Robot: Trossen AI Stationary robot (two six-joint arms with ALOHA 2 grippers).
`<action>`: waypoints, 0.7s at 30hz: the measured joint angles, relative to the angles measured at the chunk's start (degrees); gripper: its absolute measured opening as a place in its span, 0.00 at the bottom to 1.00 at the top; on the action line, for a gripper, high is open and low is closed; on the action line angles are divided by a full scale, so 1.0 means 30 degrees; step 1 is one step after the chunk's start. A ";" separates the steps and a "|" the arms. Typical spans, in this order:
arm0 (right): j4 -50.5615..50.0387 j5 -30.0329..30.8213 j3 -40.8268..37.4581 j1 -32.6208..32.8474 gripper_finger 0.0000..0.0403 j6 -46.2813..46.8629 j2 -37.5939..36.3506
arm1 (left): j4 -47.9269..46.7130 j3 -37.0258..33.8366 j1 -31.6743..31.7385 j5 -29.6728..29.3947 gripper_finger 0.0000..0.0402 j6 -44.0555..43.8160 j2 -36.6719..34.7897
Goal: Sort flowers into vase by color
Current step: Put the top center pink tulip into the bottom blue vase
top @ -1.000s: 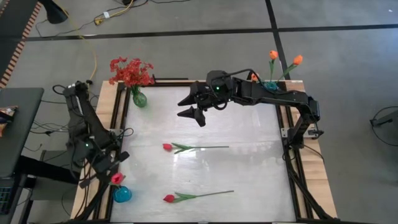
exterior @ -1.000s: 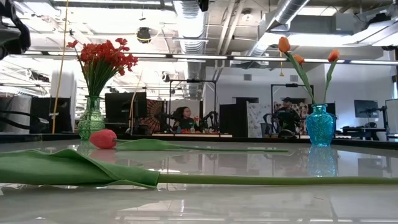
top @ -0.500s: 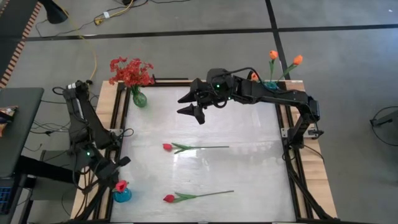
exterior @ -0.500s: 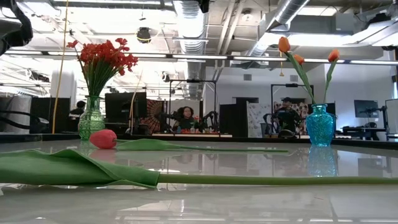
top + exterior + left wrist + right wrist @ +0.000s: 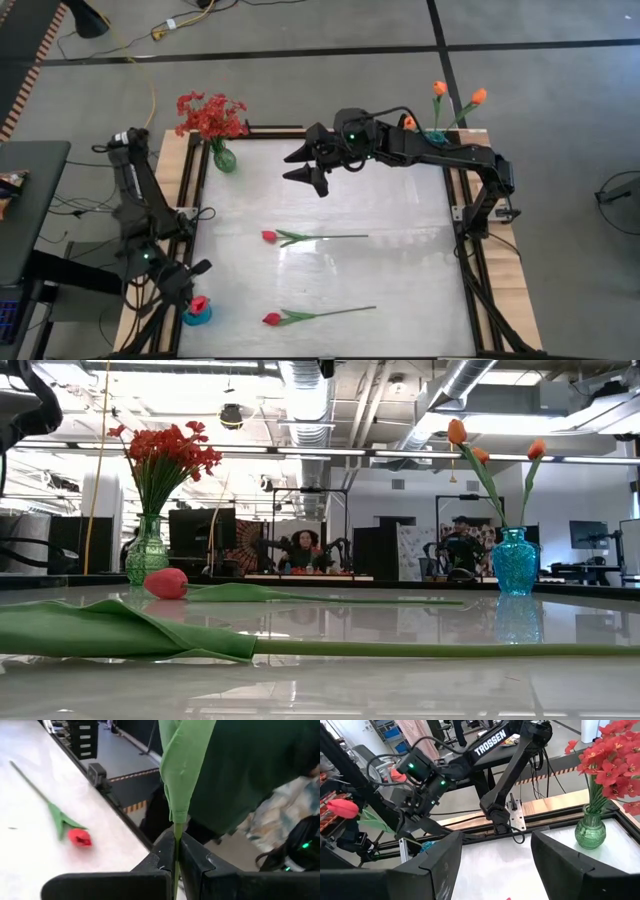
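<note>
Pinkish-red tulip on a long green stem (image 5: 198,301), pinched by the stem in the left gripper (image 5: 175,851), fingers closed tight on it just under the leaf. Sits right over the small blue glass vase (image 5: 198,316) at the table's near left corner, bloom up.

Could easily go wrong from here: thin grip on a thin stem, so could swing or slip and miss the narrow mouth, or nudge the light vase over (sitting right at the table edge, too). Letting go too early would probably drop it outside.

Right gripper (image 5: 312,172) hanging over the far middle of the table, spread wide, holding nothing.

Two more pinkish-red tulips lying flat on the white tabletop (image 5: 400,250), one mid-table (image 5: 270,237) and one nearer the front (image 5: 272,319). Red sprays in the green glass vase (image 5: 224,159), orange tulips in the teal vase (image 5: 515,562).

Hard to tell: whether the stem tip is already inside the vase mouth. Hidden under the gripper from above, out of frame at the wrist, and absent from the low view.
</note>
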 joint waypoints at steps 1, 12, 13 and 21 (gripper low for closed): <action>-0.0005 0.0000 0.0000 0.0003 0.66 0.0000 0.0000 | 0.0381 -0.0351 -0.0024 -0.0009 0.00 -0.0281 -0.0157; -0.0073 -0.0007 0.0004 0.0013 0.66 0.0000 0.0000 | 0.0662 -0.1054 -0.0044 -0.0929 0.00 -0.1076 -0.1515; -0.0073 -0.0003 0.0000 0.0048 0.66 0.0007 0.0000 | 0.0649 -0.1054 -0.0044 -0.1252 0.01 -0.1275 -0.1604; -0.0115 -0.0007 0.0000 0.0051 0.66 0.0007 0.0000 | -0.1414 -0.1054 -0.0044 -0.1732 0.08 -0.3005 -0.2720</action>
